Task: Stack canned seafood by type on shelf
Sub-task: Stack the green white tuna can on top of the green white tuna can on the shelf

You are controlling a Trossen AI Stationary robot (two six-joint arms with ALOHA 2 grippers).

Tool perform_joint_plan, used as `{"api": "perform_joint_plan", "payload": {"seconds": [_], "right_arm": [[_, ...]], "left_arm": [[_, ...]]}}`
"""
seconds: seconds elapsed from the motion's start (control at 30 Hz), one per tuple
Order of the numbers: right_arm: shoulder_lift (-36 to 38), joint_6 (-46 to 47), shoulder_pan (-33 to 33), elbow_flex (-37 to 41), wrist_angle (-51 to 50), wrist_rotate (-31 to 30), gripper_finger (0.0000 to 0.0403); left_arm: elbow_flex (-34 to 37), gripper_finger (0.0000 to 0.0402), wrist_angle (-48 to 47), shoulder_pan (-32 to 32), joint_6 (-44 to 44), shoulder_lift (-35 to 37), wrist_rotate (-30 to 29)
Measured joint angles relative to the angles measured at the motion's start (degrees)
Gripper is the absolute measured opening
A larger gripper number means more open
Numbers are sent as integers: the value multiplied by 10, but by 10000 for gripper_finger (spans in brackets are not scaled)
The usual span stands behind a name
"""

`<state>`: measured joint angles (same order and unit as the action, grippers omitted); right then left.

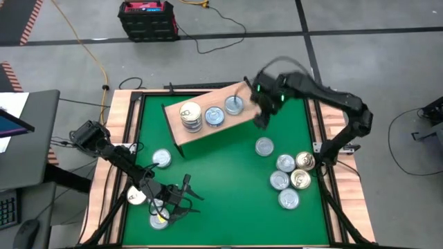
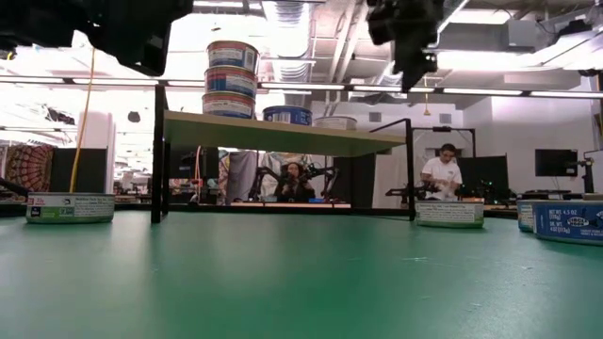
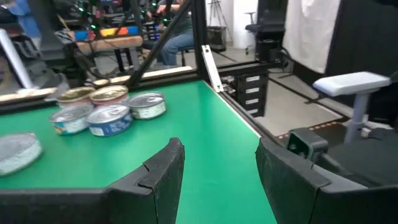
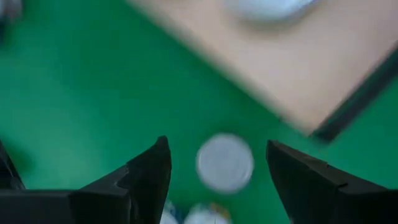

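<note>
Hovering beside the shelf's [image 1: 208, 124] right end, above the table [image 1: 221, 187], our right end effector [image 1: 263, 114] has its fingers apart and empty. On the shelf we see a stack of cans [image 1: 190, 115] at its left, one can [image 1: 214, 117] in the middle and another [image 1: 234, 105] near the right end; a loose can [image 1: 264, 146] lies just below it and a cluster [image 1: 291, 176] sits further right. Our left end effector [image 1: 181, 200] waits near the front-left corner, fingers apart, holding nothing.

Right hand [image 1: 261, 111] raised, fingers apart — left hand [image 1: 181, 197] low, fingers apart.
</note>
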<state>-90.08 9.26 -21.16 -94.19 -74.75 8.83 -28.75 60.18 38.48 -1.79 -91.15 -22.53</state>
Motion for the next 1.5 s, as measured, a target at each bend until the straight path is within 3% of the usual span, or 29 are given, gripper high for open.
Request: {"api": "perform_joint_plan", "payload": {"seconds": [0.23,0.33,0.47,0.7,0.77,1.13,1.3,1.5], "right_arm": [[42,39,143,147,49,-165,286],[50,69,171,233,94,-193,286],[54,105,182,328,153,-208,286],[54,234,150,383,84,-413,286],[54,256,137,383,79,-442,286],[19,237,99,412,151,-431,286],[-25,213,120,421,188,-370,286],[-60,188,191,393,292,-308,285]], "left_arm": [[0,190,-13,-2,1,0,-26],[0,190,-17,-5,19,0,-26],[0,190,-18,-13,34,0,-26],[0,190,-30,-25,49,0,-24],[0,190,-30,-28,49,0,-23],[0,190,-41,-30,55,0,-18],[0,190,-38,-30,53,0,-18],[0,190,-39,-30,54,0,-20]]}}
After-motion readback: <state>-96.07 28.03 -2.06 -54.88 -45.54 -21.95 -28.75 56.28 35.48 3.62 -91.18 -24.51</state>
